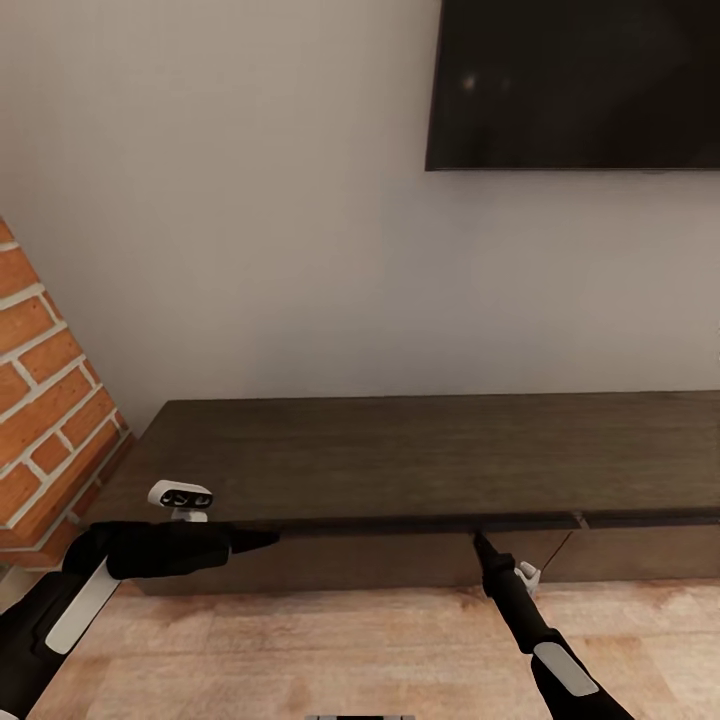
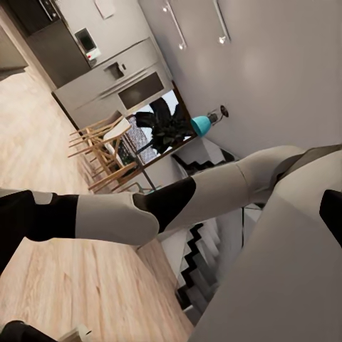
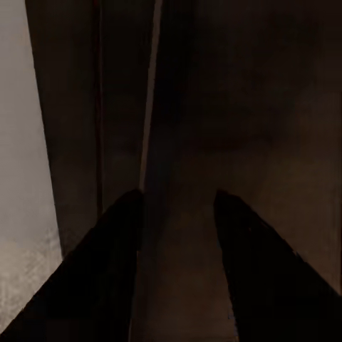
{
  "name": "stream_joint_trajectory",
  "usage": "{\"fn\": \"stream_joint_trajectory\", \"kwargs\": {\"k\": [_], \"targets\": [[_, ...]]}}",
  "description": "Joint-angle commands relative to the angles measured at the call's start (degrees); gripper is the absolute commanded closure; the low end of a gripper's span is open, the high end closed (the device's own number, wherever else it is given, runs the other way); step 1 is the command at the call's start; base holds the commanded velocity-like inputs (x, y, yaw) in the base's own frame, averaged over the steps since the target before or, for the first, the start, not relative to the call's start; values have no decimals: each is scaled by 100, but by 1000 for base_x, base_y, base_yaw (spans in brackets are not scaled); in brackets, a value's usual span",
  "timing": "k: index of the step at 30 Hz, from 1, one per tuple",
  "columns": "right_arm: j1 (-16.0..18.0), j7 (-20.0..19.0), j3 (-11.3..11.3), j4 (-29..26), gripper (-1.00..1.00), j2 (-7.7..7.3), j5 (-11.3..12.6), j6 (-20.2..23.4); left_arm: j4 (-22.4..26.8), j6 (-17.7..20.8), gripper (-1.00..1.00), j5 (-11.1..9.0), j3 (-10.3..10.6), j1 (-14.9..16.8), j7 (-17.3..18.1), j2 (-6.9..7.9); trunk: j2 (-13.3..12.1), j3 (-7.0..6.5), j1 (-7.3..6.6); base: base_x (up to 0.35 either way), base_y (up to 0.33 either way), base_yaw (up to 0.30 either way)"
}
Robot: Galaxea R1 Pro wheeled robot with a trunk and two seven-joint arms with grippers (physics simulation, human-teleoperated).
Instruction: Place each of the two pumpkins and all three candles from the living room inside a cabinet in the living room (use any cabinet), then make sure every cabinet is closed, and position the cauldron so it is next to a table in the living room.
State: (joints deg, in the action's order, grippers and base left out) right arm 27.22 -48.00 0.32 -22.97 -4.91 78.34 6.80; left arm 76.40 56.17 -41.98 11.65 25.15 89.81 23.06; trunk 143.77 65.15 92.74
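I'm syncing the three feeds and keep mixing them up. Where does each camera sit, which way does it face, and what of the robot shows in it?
Head view: on the head, looking forward and down at the cabinet, wall and TV; left gripper and right gripper at the cabinet's front edge.
Left wrist view: on the left arm, facing back across the room toward kitchen and stairs; an arm crosses it.
Right wrist view: on the right arm, close against the cabinet; two dark fingers apart.
Shared: head and right wrist views both show the cabinet and right gripper.

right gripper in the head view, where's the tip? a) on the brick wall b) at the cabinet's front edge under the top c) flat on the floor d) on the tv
b: the right gripper reaches up to the dark cabinet, its tip at the front edge just below the top.
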Motion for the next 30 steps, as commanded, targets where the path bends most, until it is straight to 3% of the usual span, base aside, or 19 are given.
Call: {"fn": "stream_joint_trajectory", "kwargs": {"k": [1,30], "targets": [[3,-12,4,3,100,-3,59,63,-1,61,-100,-12,13,3,19,6,2,5,-1,-2,0,0],[3,28,4,3,100,-10,59,67,-1,61,-100,-12,13,2,19,-10,2,5,-1,10,3,0]]}}
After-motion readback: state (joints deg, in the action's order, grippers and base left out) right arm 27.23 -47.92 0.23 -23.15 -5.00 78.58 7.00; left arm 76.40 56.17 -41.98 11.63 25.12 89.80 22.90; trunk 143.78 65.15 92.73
